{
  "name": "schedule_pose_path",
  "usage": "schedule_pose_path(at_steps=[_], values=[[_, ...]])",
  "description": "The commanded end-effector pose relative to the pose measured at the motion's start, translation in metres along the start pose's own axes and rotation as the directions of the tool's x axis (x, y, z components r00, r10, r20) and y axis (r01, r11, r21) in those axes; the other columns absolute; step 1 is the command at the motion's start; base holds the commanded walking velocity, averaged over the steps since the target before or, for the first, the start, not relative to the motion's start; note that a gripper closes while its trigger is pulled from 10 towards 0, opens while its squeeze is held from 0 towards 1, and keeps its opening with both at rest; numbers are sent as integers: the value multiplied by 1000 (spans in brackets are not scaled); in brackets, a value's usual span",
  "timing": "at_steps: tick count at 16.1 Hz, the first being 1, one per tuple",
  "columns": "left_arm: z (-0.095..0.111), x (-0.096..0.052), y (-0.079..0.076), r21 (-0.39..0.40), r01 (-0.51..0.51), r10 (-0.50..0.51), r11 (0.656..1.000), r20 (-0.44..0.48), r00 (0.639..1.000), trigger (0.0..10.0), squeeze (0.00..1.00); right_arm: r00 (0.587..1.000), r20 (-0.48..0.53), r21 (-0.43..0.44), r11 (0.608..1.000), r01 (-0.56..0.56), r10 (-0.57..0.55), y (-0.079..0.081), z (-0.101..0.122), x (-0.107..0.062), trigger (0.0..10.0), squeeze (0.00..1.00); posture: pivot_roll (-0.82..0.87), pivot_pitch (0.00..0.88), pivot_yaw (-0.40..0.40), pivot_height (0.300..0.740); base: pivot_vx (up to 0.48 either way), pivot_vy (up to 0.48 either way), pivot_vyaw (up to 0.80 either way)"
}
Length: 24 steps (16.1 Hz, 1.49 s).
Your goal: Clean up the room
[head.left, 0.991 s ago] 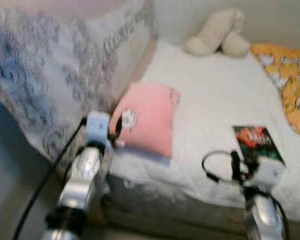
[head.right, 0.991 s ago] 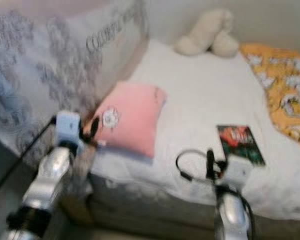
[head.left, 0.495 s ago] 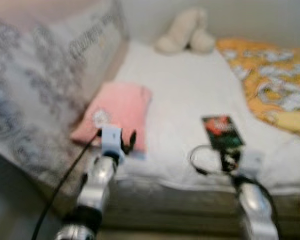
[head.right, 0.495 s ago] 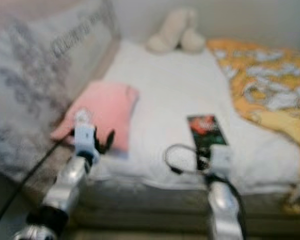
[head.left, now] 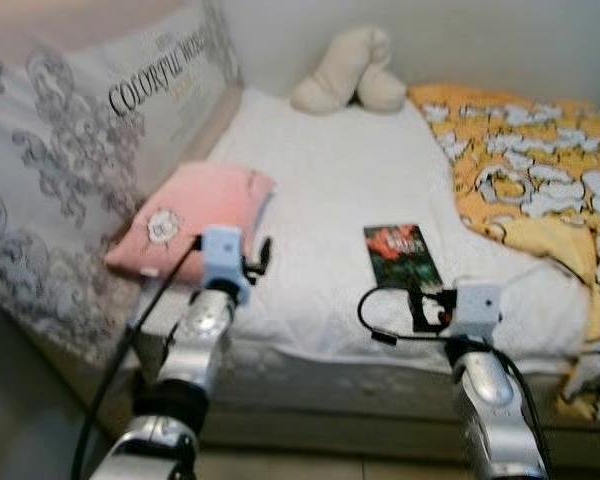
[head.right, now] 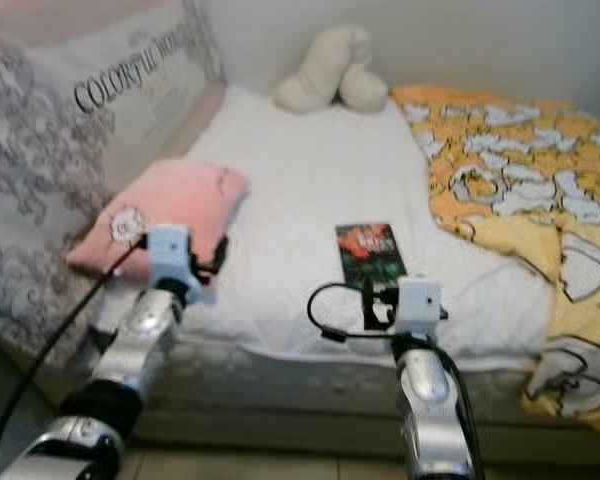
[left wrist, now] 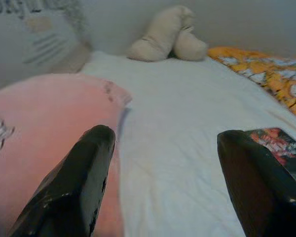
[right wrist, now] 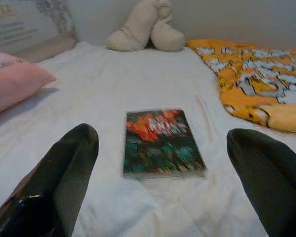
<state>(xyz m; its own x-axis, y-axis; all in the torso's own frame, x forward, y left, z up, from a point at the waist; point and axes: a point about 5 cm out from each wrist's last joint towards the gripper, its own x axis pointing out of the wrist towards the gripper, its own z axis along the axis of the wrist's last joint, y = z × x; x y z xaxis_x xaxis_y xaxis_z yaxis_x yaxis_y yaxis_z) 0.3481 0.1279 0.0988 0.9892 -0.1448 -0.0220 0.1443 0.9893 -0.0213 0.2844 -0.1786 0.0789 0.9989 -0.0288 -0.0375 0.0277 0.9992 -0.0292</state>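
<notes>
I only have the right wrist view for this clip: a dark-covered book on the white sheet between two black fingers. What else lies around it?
Observer: A yellow patterned blanket drapes over the bed's right side and down its front edge.
Operator: Where is the left gripper?
Observer: The left gripper is open, beside a pink cushion at the bed's left edge.
Operator: Anything behind that cushion?
Observer: A large grey-patterned pillow printed with lettering stands along the bed's left side.
Operator: And the right gripper?
Observer: The right gripper is open, facing the book, not touching it.
</notes>
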Motion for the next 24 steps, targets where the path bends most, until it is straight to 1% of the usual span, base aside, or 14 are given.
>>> schedule_pose_path(at_steps=[1,3,4,6,7,8,11,12,13,16,18,20,23,24], values=[[-4,1,-9,-20,11,-12,1000,-15,1000,10000,0,1000,-12,-22,1000,14,-15,-7,-1,1,10000,1000,37,0,-5,740,0,-454,0],[-5,1,-9,-26,-8,8,1000,-17,1000,10000,0,999,-46,-69,998,-3,0,-5,-6,2,10000,1000,42,0,-9,740,268,-394,0],[-3,2,-9,16,-13,13,1000,-7,1000,10000,0,998,-59,-96,995,-18,13,-2,-8,2,10000,0,44,0,-15,740,322,0,0],[1,2,-8,-24,-11,11,1000,25,1000,10000,0,998,-57,-115,992,-42,36,1,-9,2,10000,0,45,0,-17,740,0,0,0],[6,4,-6,-5,-25,25,1000,45,999,10000,0,997,-58,-105,993,-58,52,5,-9,4,10000,0,51,0,-21,740,244,0,0],[6,5,-7,-4,-35,35,999,36,999,10000,0,996,-60,-100,993,-70,64,7,-10,5,10000,0,54,0,-22,740,420,0,0],[2,7,-10,-104,-65,65,992,-4,998,10000,0,995,-50,-93,991,-93,88,11,-7,9,10000,0,57,0,-31,740,445,0,0],[2,8,-11,-153,-72,70,986,-19,997,10000,0,995,-49,-90,991,-94,90,12,-6,9,10000,0,57,0,-31,740,450,0,0],[7,10,-17,-123,-43,44,991,9,999,10000,0,994,-47,-92,990,-103,100,13,-6,9,10000,0,56,0,-31,740,450,0,0],[11,11,-31,-96,11,-8,995,34,999,10000,0,993,-36,-98,988,-117,114,14,-5,11,10000,0,52,0,-31,740,450,0,0],[10,12,-35,-132,20,-17,991,20,1000,10000,0,988,-38,-89,984,-153,150,17,-4,10,10000,0,41,0,-37,740,450,0,-269],[12,13,-38,-130,26,-23,991,24,999,10000,0,987,-52,-92,984,-156,151,16,-5,9,10000,0,37,0,-44,740,450,0,-800],[14,15,-45,-109,45,-42,993,30,999,10000,0,989,-60,-95,986,-138,132,10,-6,8,10000,0,33,0,-50,740,450,0,-767],[11,17,-43,-83,31,-32,996,-1,999,10000,0,990,-52,-99,986,-136,131,9,-7,7,10000,0,30,0,-51,740,450,0,-763]])
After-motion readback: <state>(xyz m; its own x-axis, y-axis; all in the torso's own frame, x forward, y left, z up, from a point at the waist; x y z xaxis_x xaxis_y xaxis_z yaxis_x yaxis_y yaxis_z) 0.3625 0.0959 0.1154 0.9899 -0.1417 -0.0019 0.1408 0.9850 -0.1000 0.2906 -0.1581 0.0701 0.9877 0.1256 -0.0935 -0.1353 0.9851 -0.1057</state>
